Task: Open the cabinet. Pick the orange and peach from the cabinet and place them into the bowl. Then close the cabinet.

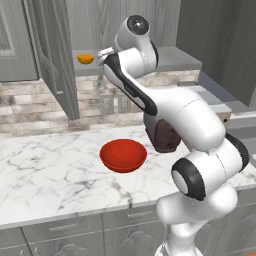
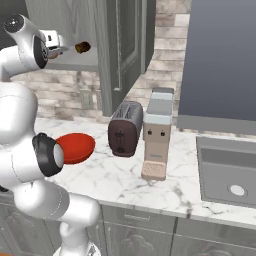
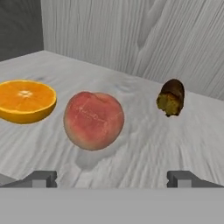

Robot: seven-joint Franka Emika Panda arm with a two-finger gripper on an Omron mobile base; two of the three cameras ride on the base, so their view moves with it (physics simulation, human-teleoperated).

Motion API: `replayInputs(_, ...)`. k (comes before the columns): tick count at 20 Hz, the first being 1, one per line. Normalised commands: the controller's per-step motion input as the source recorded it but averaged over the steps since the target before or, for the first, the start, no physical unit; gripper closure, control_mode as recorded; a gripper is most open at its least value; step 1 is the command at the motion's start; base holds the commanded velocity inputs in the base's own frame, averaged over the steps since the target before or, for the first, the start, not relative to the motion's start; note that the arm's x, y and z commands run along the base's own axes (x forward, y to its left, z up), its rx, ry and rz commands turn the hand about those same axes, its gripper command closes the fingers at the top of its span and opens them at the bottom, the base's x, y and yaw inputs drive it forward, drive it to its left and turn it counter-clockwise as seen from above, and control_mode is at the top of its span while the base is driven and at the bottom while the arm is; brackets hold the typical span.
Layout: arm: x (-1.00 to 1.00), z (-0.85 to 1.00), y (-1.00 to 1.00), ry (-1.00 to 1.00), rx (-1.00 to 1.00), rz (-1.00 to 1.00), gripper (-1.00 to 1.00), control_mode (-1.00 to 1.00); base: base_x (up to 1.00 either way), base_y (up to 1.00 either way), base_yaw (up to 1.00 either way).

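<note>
Gripper (image 3: pixel 112 179) open wide, holding nothing, on cabinet shelf (image 3: pixel 144 148). Peach (image 3: pixel 93 120) just ahead between the fingertips, orange (image 3: pixel 26 100) beside it to hand view's left, dark brown-yellow object (image 3: pixel 171 97) farther back. Cabinet (image 1: pixel 55 55) doors open; red bowl (image 1: pixel 123 155) on counter (image 1: pixel 45 175) below

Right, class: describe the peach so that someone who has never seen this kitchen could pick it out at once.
Look up at the open grey wall cabinet above the marble counter and find its shelf. Three small things lie there in a row; the peach is the middle one. It is a whole, round, pinkish fruit, unlike the cut orange on one side and the dark brown-and-yellow lump on the other.
</note>
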Motion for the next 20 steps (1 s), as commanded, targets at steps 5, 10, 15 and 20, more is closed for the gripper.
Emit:
replayInputs(5, 0.22, 0.00, 0.02, 0.00, 0.00, 0.00, -1.00, -1.00, 0.00, 0.00, 0.00)
replayInputs(10, 0.07, 0.00, 0.12, -0.01, 0.00, 0.00, -1.00, -1.00, 0.00, 0.00, 0.00)
replayInputs(15, 0.00, 0.00, 0.16, -0.01, 0.00, 0.00, -1.00, -1.00, 0.00, 0.00, 0.00)
replayInputs(20, 0.12, 0.00, 0.08, 0.00, 0.00, 0.00, -1.00, -1.00, 0.00, 0.00, 0.00)
